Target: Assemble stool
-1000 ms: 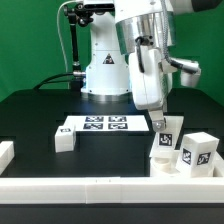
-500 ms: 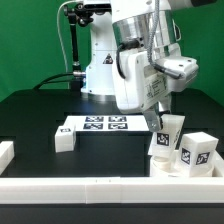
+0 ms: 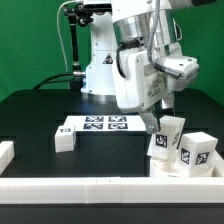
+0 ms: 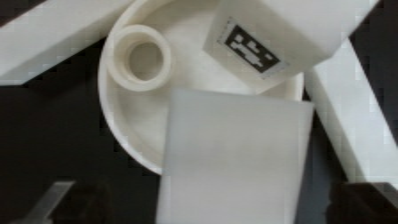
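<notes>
While the arm (image 3: 135, 75) hangs over the four o'clock corner of the black counter (image 3: 30, 120) in the exterior view, its fingers (image 4: 54, 203) stand wide apart on either side of a white tagged leg (image 3: 166, 137). Dark gaps show between them and it, so nothing is held. That leg leans slightly on the round disc (image 4: 134, 110), near a raised ring (image 4: 139, 55) in it. A second leg (image 3: 198, 152) stands close at its three o'clock. A third leg (image 3: 65, 141) sits well apart at nine o'clock, just beside the marker board (image 3: 101, 124).
</notes>
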Controlling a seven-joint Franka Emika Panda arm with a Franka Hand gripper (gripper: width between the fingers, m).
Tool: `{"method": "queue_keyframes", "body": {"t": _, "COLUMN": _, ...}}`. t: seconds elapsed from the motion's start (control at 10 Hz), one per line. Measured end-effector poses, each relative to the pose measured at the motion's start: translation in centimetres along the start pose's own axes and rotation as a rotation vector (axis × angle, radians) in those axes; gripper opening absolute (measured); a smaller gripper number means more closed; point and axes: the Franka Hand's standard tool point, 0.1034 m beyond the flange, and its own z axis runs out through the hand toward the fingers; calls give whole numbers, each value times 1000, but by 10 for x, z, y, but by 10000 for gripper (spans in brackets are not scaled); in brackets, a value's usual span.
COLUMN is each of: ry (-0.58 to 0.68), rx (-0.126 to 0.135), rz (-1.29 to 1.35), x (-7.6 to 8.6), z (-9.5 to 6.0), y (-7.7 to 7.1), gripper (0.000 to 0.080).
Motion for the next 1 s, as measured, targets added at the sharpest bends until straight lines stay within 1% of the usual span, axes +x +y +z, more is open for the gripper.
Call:
{"method": "queue_keyframes", "body": {"t": 0.2, "ry": -15, "rx": 8, "rz": -53, "x": -7, "z": -13, "y": -2, "gripper": 646}}
{"method": "queue_keyframes", "body": {"t": 0.5, "ry": -10, "rx": 5, "rz": -75, "x": -6, "z": -9, "y": -1, "gripper": 649}}
{"method": "queue_keyframes", "body": {"t": 0.6, "ry": -8, "rx": 4, "rz": -151, "x": -5, "z": -8, "y": -1, "gripper": 649}}
{"method": "queue_keyframes", "body": {"t": 0.7, "ry": 17, "rx": -25, "rz": -301, "x": -6, "z": -6, "y": 4, "gripper": 649}}
{"method": "queue_keyframes", "body": {"t": 0.8, "ry": 44, "rx": -45, "rz": -435, "x": -10, "z": -5, "y": 6, "gripper": 649}}
{"method": "queue_keyframes", "body": {"t": 0.9, "ry": 48, "rx": -48, "rz": -562, "x": -13, "z": -4, "y": 7, "gripper": 649}}
{"method": "queue_keyframes", "body": {"t": 1.0, "ry": 58, "rx": -51, "rz": -634, "x": -19, "z": -4, "y": 11, "gripper": 649}}
